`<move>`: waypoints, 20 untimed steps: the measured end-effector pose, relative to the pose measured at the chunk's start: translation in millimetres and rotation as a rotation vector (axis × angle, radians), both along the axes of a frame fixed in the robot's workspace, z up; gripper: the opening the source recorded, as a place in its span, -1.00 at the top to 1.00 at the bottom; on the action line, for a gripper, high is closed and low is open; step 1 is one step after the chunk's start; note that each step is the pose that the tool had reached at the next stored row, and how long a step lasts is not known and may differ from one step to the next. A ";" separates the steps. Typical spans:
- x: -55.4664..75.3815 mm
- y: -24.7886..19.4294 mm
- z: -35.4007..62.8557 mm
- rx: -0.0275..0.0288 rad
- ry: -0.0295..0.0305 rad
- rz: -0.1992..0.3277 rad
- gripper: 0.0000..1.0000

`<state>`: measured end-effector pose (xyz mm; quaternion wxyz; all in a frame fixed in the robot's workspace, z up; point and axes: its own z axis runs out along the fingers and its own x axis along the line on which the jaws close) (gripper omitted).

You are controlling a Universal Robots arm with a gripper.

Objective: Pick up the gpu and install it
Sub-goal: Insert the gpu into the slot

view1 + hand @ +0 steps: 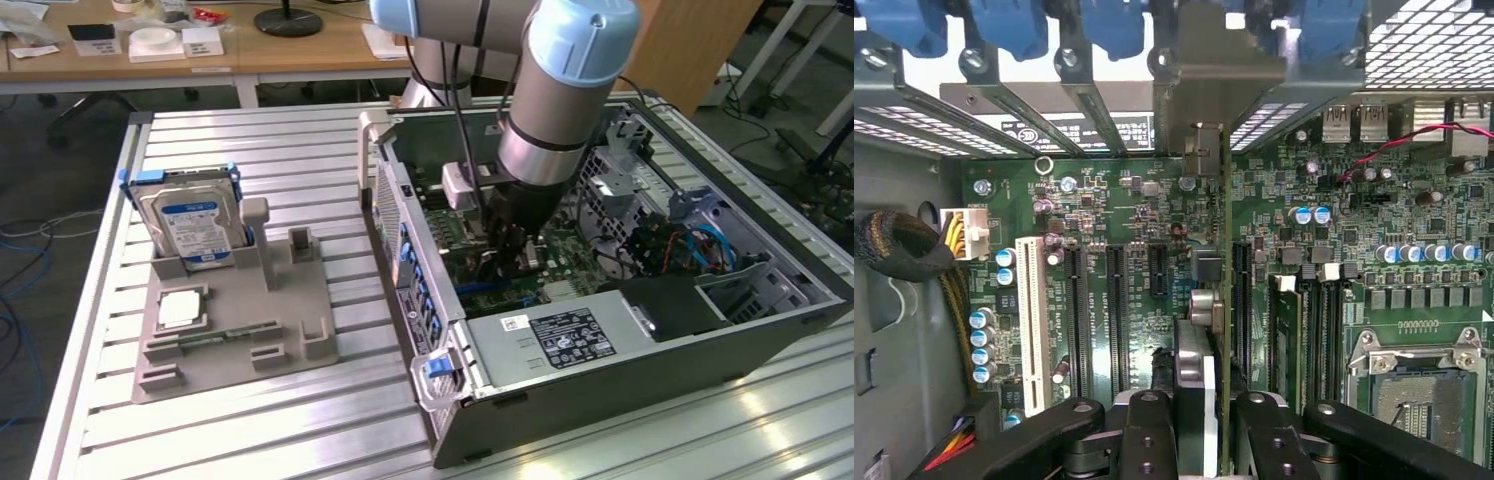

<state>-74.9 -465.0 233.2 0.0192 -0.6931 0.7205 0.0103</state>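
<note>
My gripper (1204,445) is low inside the open computer case (400,230), and the arm (554,100) reaches down into it. The gpu (1206,300) appears edge-on as a thin card between the two black fingers (1146,440), which are opening. Its metal bracket (1199,90) points at the case's rear slot openings. The card stands upright over the green motherboard (1124,210), lined up with a long black expansion slot (1240,300). In the exterior view the gripper (514,258) sits just above the board, and the gpu is mostly hidden behind it.
A silver power supply (567,340) fills the case's near end. Other black slots (1114,310), a white slot (1034,325), memory sticks (1286,330) and the CPU socket (1424,395) flank the card. Outside, a grey holder (227,330) carries a hard drive (198,225).
</note>
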 end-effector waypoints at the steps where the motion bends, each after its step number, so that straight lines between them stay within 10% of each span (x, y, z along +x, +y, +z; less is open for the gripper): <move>1: 0.0 0.6 -0.1 0.0000 -0.0001 0.000 0.44; 20: -2.9 0.9 -3.5 0.0000 -0.0001 0.000 0.44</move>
